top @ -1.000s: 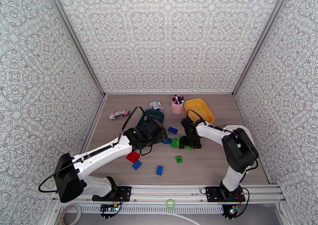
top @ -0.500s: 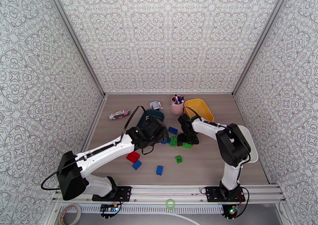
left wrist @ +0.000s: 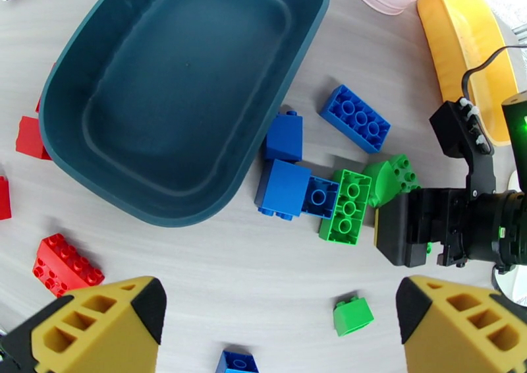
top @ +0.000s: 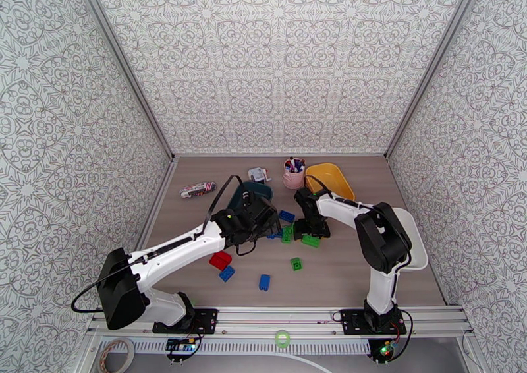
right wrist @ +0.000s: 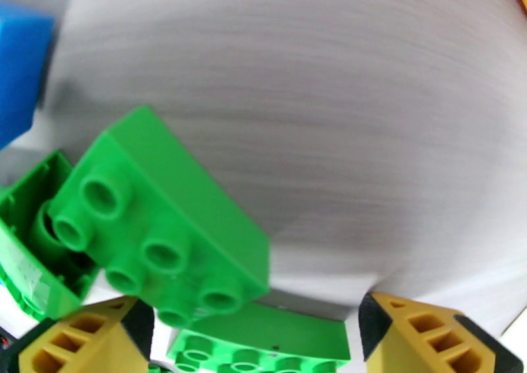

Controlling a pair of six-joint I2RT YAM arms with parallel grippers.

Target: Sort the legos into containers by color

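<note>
No legible text, labels or numbers

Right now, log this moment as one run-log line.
left gripper: open, empty, near dark teal tray | right gripper: open, close over green brick | dark teal tray: empty

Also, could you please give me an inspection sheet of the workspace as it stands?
Surface: wooden table, bare between items.
Job's things: legos loose on the table, red, blue and green; teal tray empty; yellow tray looks empty; white tray partly behind the right arm.
Clutter: cup of pens, striped packet, small grey item by the teal tray.
Grippers: left gripper open, above the legos; right gripper open, low over green legos.
Cables: a black cable loops off each arm.
Surroundings: patterned walls, metal rail at the near edge.
</note>
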